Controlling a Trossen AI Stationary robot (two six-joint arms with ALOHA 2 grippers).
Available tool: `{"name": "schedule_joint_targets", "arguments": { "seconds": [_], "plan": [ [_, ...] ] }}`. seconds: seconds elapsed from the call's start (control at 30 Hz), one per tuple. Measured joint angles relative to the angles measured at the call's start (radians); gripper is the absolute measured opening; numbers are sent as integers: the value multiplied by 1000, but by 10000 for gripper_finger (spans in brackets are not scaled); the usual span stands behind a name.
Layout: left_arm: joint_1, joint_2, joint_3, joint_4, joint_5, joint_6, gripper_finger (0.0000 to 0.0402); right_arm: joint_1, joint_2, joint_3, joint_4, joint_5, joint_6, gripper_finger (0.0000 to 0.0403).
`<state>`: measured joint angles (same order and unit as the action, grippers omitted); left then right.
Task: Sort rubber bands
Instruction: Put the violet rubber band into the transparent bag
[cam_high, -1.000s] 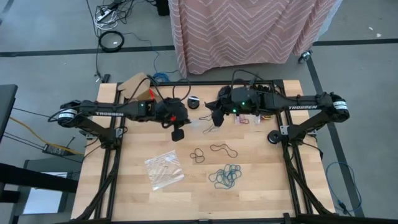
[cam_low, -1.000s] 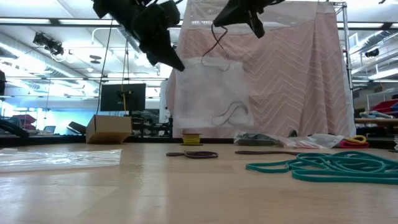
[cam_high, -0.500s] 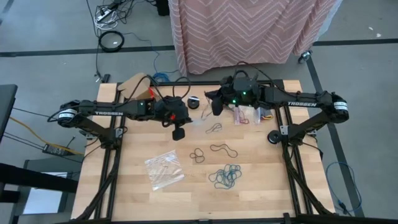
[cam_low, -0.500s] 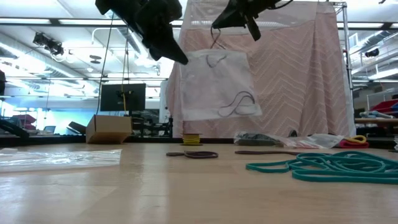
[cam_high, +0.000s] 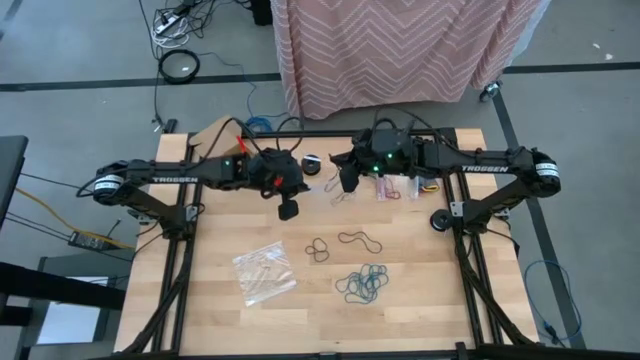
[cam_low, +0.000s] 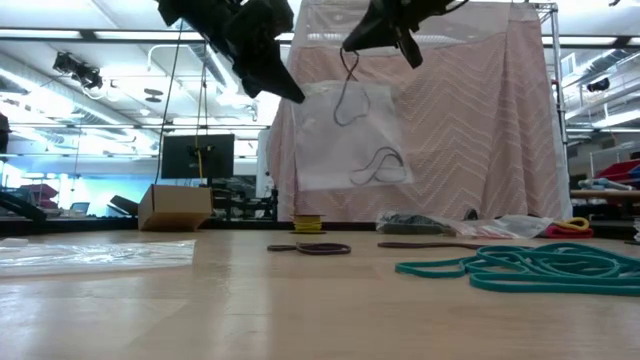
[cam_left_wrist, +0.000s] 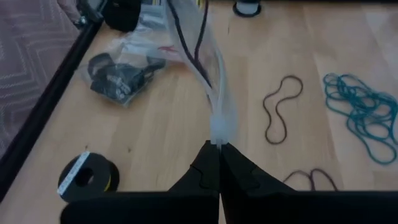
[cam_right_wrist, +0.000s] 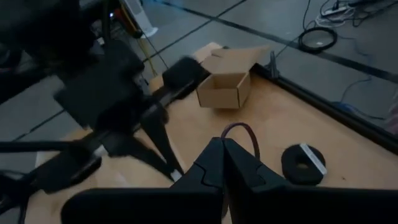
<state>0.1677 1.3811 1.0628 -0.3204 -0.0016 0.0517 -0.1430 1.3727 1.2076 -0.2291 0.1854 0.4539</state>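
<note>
Clear bag (cam_low: 345, 140) hangs mid-air over the table's far centre, left gripper (cam_low: 285, 88) pinched shut on its left edge; right gripper (cam_low: 348, 48), directly above, shut on a dark rubber band (cam_low: 348, 98) dangling toward the bag mouth.

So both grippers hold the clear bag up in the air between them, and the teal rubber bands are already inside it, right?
Not quite: the teal rubber bands lie on the table, as the low view shows. Only the left gripper holds the clear bag aloft.
</note>
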Motion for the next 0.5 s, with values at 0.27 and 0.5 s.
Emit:
{"name": "schedule_joint_targets", "arguments": {
  "seconds": [0.27,0.5],
  "plan": [
    [1,0,39,4,7,1,1,28,0,0,-119,4,-21,0],
    [1,0,40,-18,14,1,1,39,0,0,-116,-2,-30,0]
  ]
}}
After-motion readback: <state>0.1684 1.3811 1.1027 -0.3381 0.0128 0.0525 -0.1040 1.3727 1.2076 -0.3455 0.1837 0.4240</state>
